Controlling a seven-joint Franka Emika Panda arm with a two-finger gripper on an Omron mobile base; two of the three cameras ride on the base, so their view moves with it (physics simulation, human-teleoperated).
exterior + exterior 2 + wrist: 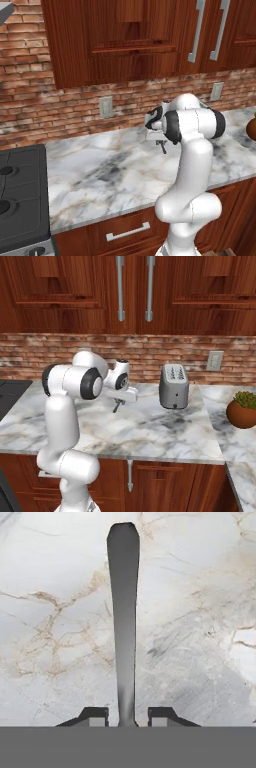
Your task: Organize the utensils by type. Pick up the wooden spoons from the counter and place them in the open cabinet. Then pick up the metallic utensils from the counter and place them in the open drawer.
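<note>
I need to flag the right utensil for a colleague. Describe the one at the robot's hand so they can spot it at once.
Start at the marble counter under the brick wall, left of the toaster. There the hand points down, and a metal spoon runs out from between its fingertips. It is dark grey and thin-handled, not brown wood.

The metal spoon's bowl end drops out of sight between the tool's fingertips at the hand view's bottom. From behind the arm, the tool is too small to tell what it carries. The potted plant is cut by the right edge.
</note>
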